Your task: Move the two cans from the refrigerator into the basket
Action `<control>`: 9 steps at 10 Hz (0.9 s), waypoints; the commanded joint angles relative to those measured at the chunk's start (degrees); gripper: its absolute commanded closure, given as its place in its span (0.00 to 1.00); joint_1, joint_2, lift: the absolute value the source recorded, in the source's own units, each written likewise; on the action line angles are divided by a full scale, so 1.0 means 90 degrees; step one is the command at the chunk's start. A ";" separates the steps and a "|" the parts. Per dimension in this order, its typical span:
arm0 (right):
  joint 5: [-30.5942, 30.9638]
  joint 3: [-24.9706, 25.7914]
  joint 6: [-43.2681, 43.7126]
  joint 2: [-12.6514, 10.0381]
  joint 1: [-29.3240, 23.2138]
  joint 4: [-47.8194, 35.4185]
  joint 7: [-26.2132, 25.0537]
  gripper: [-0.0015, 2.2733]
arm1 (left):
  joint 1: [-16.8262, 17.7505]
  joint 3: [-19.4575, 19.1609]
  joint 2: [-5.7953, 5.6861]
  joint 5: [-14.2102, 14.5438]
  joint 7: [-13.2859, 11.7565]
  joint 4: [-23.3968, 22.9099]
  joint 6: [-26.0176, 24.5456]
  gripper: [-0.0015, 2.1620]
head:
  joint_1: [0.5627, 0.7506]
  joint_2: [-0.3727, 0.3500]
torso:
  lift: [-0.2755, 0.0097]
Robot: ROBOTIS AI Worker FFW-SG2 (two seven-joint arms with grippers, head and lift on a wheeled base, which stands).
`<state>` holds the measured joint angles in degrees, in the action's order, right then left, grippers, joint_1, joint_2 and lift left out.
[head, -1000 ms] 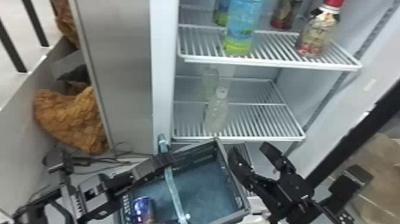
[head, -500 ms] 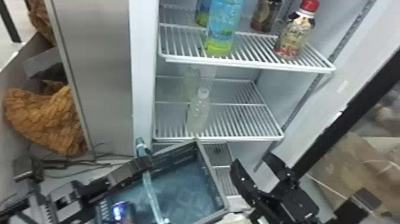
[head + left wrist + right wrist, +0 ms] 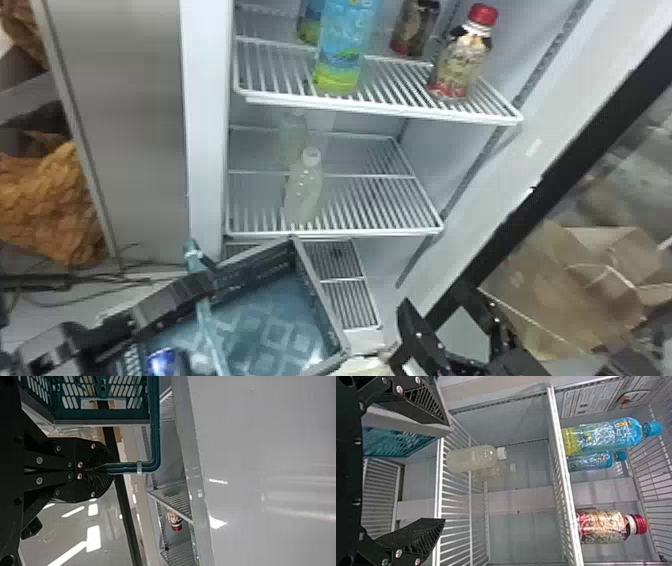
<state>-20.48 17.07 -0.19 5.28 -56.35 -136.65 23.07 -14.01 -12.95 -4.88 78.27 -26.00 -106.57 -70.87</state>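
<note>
Can (image 3: 167, 361): inside basket (image 3: 320, 295), toward its near left corner
Can's long axis: cannot tell
Basket: mouth up, 1 far corner pointing into refrigerator (image 3: 205, 125)
Left gripper (image 3: 206, 284): closed on the basket's handle (image 3: 206, 325)
Right gripper (image 3: 432, 302): spread wide, empty, just beside the basket's right rim

Upper wire shelf (image 3: 380, 110) | blue-green bottle (image 3: 345, 47), red-capped bottle (image 3: 460, 62), both upright | shelf below (image 3: 370, 232) | pale bottle (image 3: 302, 192), upright
</note>
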 commanded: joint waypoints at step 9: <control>0.0257 0.0452 0.0084 -0.0176 0.0137 0.0160 0.0376 0.09 | -0.0193 -0.0325 0.0054 -0.0001 0.0027 -0.0339 -0.0031 0.56 | 0.70 0.03 | 0.20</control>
<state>-18.25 21.14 0.57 3.71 -55.20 -135.23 26.51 -15.74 -15.74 -4.40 78.26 -25.75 -109.48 -71.13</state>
